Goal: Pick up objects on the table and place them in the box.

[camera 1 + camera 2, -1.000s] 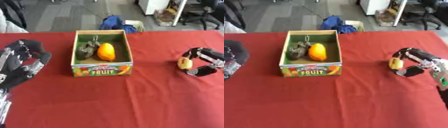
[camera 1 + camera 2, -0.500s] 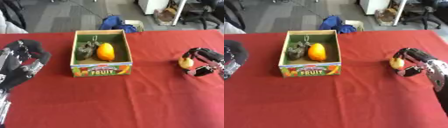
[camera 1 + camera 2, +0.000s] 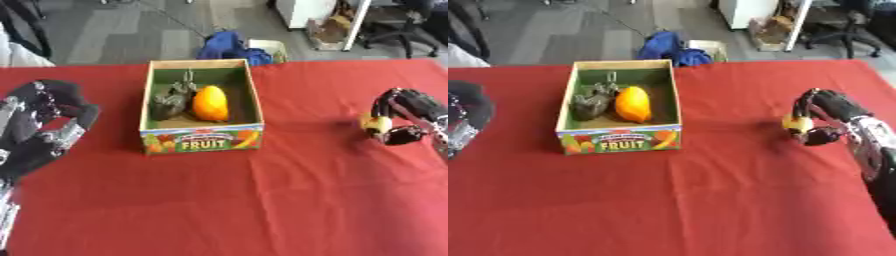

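Note:
A cardboard box (image 3: pixel 204 141) marked FRUIT stands on the red table, left of centre. Inside it lie an orange fruit (image 3: pixel 210 103) and a dark greyish object (image 3: pixel 171 100). My right hand (image 3: pixel 829 116) is at the right side of the table, fingers and thumb curled round a small yellow object (image 3: pixel 795 122), held just above the cloth. My left hand (image 3: pixel 48 125) rests at the left edge, fingers relaxed and holding nothing.
The red cloth (image 3: pixel 262 200) covers the whole table. Beyond the far edge, a blue bag (image 3: pixel 227 45) and a small bin lie on the grey floor. Office chairs and a white cabinet stand at the back right.
My right hand with the yellow object has shifted only slightly. The left hand and the box have not moved.

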Controlling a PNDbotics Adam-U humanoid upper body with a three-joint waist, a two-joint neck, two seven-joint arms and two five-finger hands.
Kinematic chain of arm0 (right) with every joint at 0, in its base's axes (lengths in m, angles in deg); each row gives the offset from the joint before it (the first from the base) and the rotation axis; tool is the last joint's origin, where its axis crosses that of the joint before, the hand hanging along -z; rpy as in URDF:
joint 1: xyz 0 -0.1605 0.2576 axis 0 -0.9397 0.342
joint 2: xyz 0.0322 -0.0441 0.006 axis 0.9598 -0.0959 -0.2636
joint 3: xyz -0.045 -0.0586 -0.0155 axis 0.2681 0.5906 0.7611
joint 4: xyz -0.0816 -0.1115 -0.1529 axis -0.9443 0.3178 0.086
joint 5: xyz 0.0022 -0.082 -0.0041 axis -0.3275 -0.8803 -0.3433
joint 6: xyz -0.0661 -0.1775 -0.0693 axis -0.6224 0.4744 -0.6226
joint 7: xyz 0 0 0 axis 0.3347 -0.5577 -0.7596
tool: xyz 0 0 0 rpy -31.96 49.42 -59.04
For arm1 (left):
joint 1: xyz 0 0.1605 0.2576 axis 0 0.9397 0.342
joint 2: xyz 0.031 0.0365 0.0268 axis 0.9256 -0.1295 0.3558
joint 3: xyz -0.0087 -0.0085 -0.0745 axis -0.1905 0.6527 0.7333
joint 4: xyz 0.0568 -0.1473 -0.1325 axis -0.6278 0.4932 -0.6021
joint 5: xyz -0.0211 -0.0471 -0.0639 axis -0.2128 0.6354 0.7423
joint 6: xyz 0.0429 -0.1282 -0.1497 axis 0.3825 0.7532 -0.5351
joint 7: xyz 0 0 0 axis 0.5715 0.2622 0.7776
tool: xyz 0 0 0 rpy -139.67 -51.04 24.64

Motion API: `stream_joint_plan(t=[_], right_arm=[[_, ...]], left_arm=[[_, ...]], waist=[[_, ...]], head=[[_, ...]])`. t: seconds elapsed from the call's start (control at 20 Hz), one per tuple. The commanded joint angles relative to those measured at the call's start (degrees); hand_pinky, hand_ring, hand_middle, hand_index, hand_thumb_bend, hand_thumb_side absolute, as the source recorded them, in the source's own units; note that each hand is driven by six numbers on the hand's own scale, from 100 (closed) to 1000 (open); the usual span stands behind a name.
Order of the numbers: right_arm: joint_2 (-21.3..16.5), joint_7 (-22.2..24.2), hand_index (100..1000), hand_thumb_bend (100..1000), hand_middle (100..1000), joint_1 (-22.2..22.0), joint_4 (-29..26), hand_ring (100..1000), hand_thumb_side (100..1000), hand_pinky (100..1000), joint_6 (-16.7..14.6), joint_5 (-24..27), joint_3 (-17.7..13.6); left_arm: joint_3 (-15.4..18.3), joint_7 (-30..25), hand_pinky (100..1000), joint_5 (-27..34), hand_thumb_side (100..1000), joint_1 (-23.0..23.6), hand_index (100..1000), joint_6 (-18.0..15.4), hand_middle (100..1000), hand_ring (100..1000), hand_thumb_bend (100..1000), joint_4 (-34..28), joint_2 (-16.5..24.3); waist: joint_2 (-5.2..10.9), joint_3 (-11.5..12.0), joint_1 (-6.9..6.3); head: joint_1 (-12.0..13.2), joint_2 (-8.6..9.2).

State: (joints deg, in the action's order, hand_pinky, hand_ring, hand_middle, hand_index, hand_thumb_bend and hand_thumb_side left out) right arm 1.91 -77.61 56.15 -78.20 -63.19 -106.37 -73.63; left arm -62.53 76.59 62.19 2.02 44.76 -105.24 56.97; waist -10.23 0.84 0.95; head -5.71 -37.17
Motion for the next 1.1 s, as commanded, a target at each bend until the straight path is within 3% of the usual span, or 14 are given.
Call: stream_joint_plan(t=[0.05, 0.1, 0.4, 0.45, 0.5, 0.55, 0.75, 0.8, 0.85, 1.1], right_arm=[[-1.31, -3.39, 388, 234, 298, 1.36, -1.27, 357, 100, 481, 0.01, -0.78, -0.34], [-1.29, -4.37, 342, 225, 254, 1.43, -1.33, 321, 100, 454, -0.08, -0.86, -0.32], [-1.14, -9.67, 299, 208, 209, 1.67, -1.58, 297, 100, 432, -0.79, -0.95, -0.18], [-1.16, -10.29, 296, 100, 207, 1.69, -1.78, 294, 149, 431, -0.93, -0.71, -0.15], [-1.19, -10.80, 294, 196, 202, 1.78, -2.18, 293, 100, 430, -1.11, -0.33, -0.13], [-1.23, -11.12, 294, 193, 202, 1.88, -2.72, 292, 100, 430, -1.26, 0.18, -0.10], [-1.08, -10.92, 289, 171, 195, 3.44, -5.86, 288, 100, 428, -1.86, 2.95, 0.31], [-0.88, -10.66, 288, 103, 193, 4.14, -6.67, 287, 100, 428, -1.98, 3.74, 0.46], [-0.59, -10.31, 288, 163, 193, 5.08, -7.45, 287, 100, 428, -2.09, 4.56, 0.68], [2.20, -7.70, 290, 148, 194, 10.56, -9.48, 288, 100, 430, -2.59, 7.40, 2.19]], left_arm=[[0.58, 0.17, 616, -0.11, 368, -0.50, 676, -0.08, 554, 644, 533, -1.08, 0.90], [0.59, 0.18, 616, -0.11, 367, -0.51, 676, -0.08, 554, 644, 533, -1.09, 0.89], [0.58, 0.18, 616, -0.05, 367, -0.54, 676, -0.08, 554, 644, 534, -1.11, 0.88], [0.58, 0.19, 616, -0.05, 367, -0.54, 676, -0.09, 554, 644, 534, -1.12, 0.89], [0.58, 0.20, 616, -0.04, 367, -0.54, 676, -0.08, 554, 644, 533, -1.12, 0.90], [0.58, 0.21, 616, -0.03, 367, -0.53, 676, -0.08, 554, 645, 533, -1.12, 0.90], [0.54, 0.18, 616, 0.00, 366, -0.52, 675, -0.07, 554, 645, 533, -1.13, 0.90], [0.52, 0.17, 616, 0.01, 365, -0.51, 675, -0.07, 555, 645, 535, -1.14, 0.89], [0.49, 0.15, 616, 0.03, 366, -0.50, 675, -0.07, 555, 645, 533, -1.14, 0.87], [0.30, -0.01, 616, 0.15, 363, -0.62, 675, -0.09, 555, 646, 535, -1.18, 0.77]], waist=[[0.74, 0.07, 0.15], [0.74, 0.09, 0.16], [0.80, 0.11, 0.25], [0.80, 0.10, 0.26], [0.81, 0.10, 0.27], [0.82, 0.09, 0.29], [0.92, 0.07, 0.31], [0.96, 0.07, 0.30], [0.99, 0.07, 0.28], [1.28, 0.43, 0.13]], head=[[-0.15, 0.35], [-0.16, 0.32], [-0.17, 0.26], [-0.15, 0.27], [-0.14, 0.25], [-0.14, 0.24], [-0.11, 0.22], [-0.13, 0.18], [-0.15, 0.15], [-0.34, 0.06]])
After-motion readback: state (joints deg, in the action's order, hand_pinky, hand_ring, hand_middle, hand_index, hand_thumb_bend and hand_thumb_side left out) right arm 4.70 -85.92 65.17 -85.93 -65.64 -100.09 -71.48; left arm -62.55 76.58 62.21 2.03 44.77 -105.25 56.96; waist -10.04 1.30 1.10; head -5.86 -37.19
